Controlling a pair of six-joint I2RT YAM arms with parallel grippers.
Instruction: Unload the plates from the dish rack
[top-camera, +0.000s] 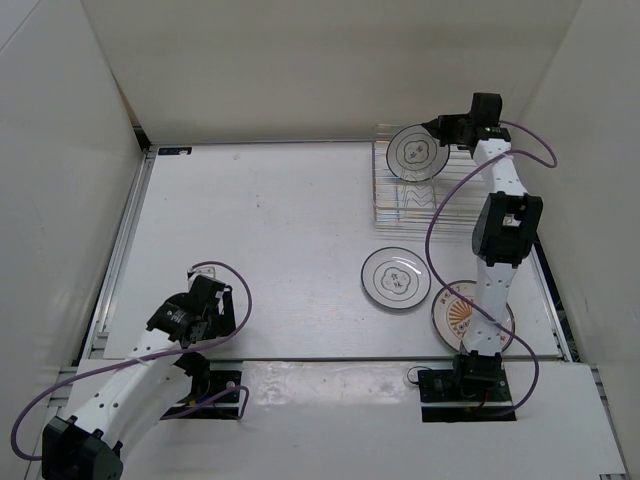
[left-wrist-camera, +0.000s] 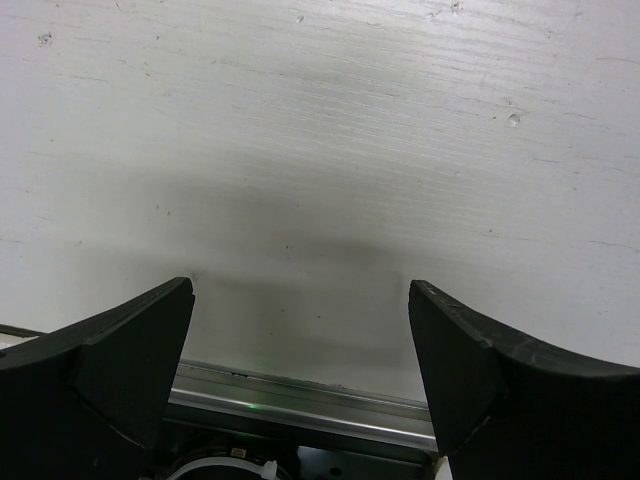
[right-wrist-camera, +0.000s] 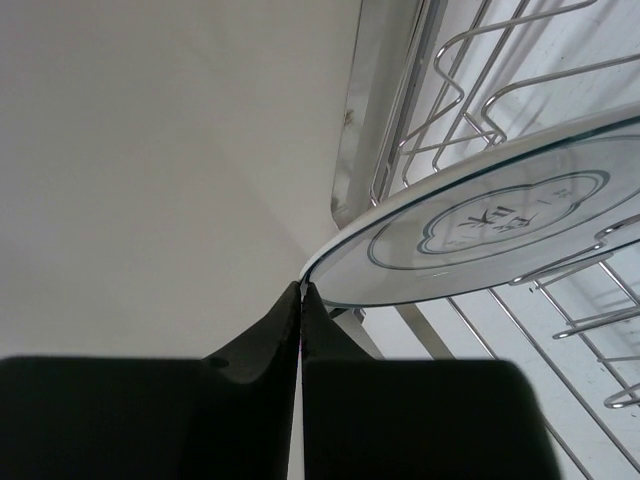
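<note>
**Top view.** The dish rack (top-camera: 425, 195) stands at the far right corner of the table (top-camera: 270, 230), close to the back wall (top-camera: 330, 60) and the right wall (top-camera: 600, 150) of the white enclosure. The right arm (top-camera: 497, 235) reaches from its base at the near edge along the rack's right side. Its right gripper (top-camera: 447, 131) comes in from the right over the rack's far end. It pinches the rim of a ringed plate (top-camera: 418, 152), which is tilted up with its face toward the camera at the rack's far left part. A second ringed plate (top-camera: 396, 278) lies flat on the table just in front of the rack. To its right lies the orange plate (top-camera: 458, 315), also flat and partly hidden under the right arm's lower link. A purple cable (top-camera: 432, 225) hangs from the arm in a loop across the rack's near side and down past the two flat plates.

**Right wrist view.** The fingertips are pressed together on the plate's thin edge, with no gap showing between them. Bent wire loops of the rack cross in front of the plate's far portion, so the plate sits among the wires. Whether it rests on them cannot be told.

**Left wrist view.** The left gripper (left-wrist-camera: 300, 290) is spread wide and holds nothing. It hangs over bare tabletop near the near-left edge, well apart from the rack and all plates. A metal rail (left-wrist-camera: 300, 400) runs below it.
</note>
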